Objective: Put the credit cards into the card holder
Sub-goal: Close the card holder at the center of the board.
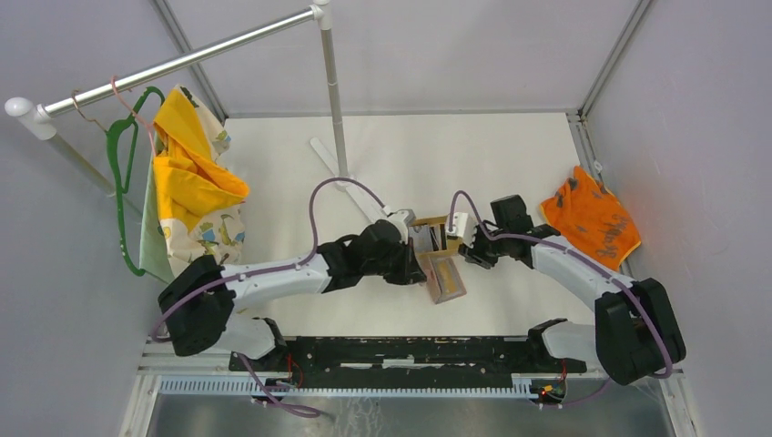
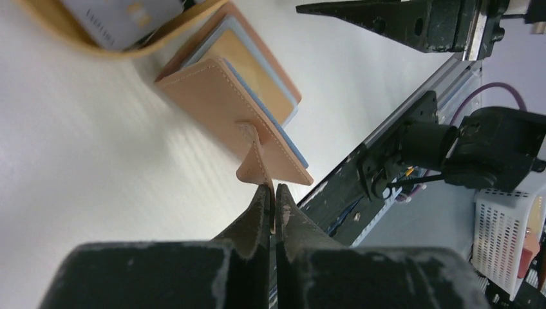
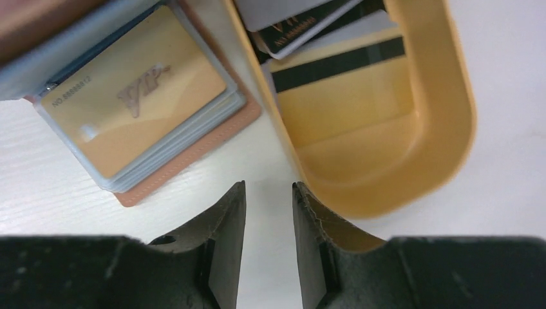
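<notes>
Left gripper [image 2: 271, 191] is closed tight, pinching the snap tab [image 2: 256, 164] of the card holder [image 2: 219, 96]. The flap is tilted up off the sleeves.

The card holder lies on the desk [image 1: 391, 164] mid-scene, just near of the tan tray [image 3: 460, 109]. It is close to the rim; whether they touch I cannot tell.

Right gripper [image 3: 268, 193] is part open with nothing between its fingers, over the bare strip between holder and tray.

A gold card [image 3: 135, 96] sits in the top clear sleeve. More credit cards [image 3: 322, 48] lie in the tray, a black one and a striped one among them, overlapping.

Risks, as I judge them:
- The tab is narrow and soft. Any pull on it may slip it out of the pinch, and the flap then drops over the sleeves.
- The holder is light and held only by the tab. Lifting could drag or tip the whole thing, and the sleeved cards could slide out.
- The right gripper is close to the tray rim. A sideways reach could nudge the tray or ride up on its wall.
- The cards in the tray lie flat and stacked. The gripper could catch two at once, or skate off an edge against the tray floor.
- Both grippers work near each other, so a collision is possible.
</notes>
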Controlling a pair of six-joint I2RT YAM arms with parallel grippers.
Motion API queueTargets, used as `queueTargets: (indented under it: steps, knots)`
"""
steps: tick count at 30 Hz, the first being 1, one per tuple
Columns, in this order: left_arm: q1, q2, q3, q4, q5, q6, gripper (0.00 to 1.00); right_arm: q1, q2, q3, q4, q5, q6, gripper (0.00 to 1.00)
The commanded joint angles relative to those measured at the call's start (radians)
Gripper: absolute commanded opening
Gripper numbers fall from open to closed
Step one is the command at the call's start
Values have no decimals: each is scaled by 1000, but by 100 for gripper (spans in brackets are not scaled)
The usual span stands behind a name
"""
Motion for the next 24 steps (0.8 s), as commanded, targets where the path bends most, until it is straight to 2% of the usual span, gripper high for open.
queueTargets:
  steps: [1,8,11,15,20,24]
  knots:
    - [13,136,138,118,85,105,2,-103,-71,35,33,-99,99,39]
    - [14,393,267,221,284,87,4,-218,-131,25,21,-205,73,39]
    - [14,442,277,255,329,70,25,-234,-149,31,3,-258,47,38]
    - [14,411,258,296,327,68,50,-241,-222,14,-18,-387,-36,38]
    - [14,280,203,317,306,108,66,-239,-299,-46,-40,-558,-169,41]
    - [14,157,140,340,268,151,70,-239,-264,-16,-164,-652,-316,40]
